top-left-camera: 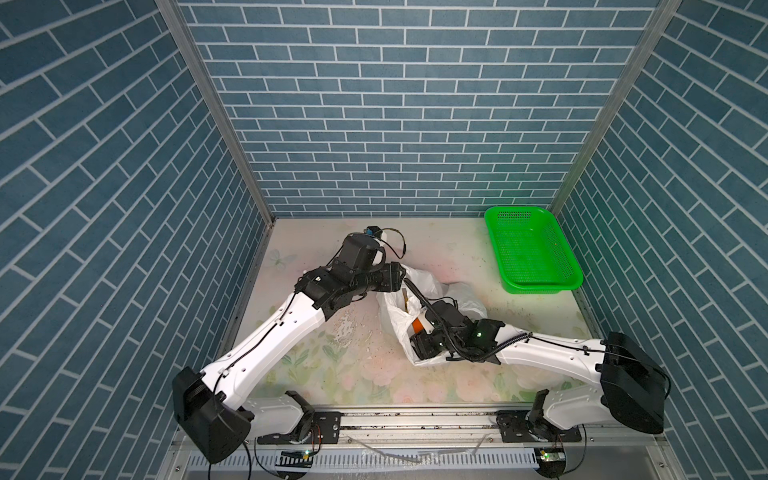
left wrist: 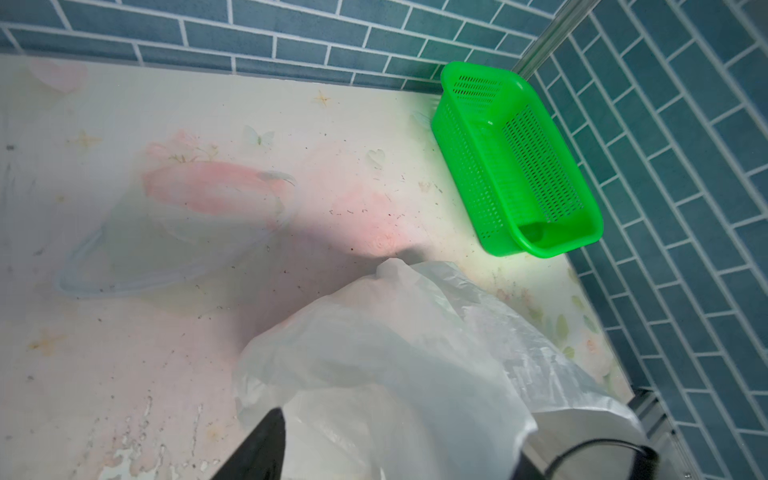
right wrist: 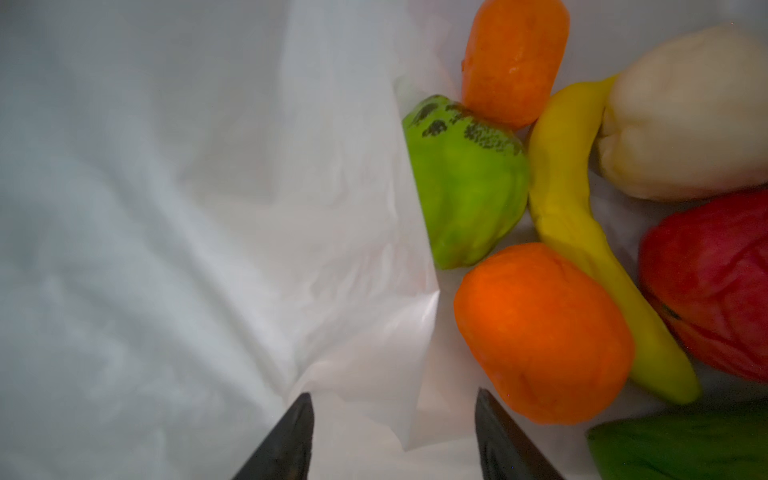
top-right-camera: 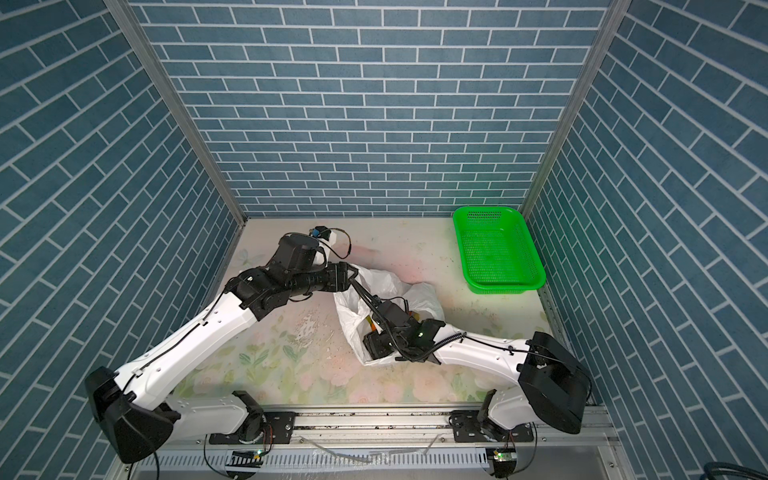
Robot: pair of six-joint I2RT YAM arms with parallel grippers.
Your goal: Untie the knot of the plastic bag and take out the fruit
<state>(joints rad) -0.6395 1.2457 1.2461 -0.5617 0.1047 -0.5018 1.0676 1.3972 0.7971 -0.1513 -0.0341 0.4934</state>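
Inside plastic bag [top-left-camera: 422, 280], right hand [right wrist: 392, 392] reaches down, half-open, empty; left hand [top-left-camera: 400, 276] open alongside.

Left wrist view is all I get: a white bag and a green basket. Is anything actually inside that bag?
Observer: Yes. The right wrist view looks inside the plastic bag and shows toy fruit: an orange piece, a banana, a green piece and more.
Operator: Has the other arm grabbed one?
Observer: No. The right pincer is open, with no fruit between its jaws.
Operator: Is the bag open on top?
Observer: Yes. In both top views its mouth gapes and the right arm reaches into it.
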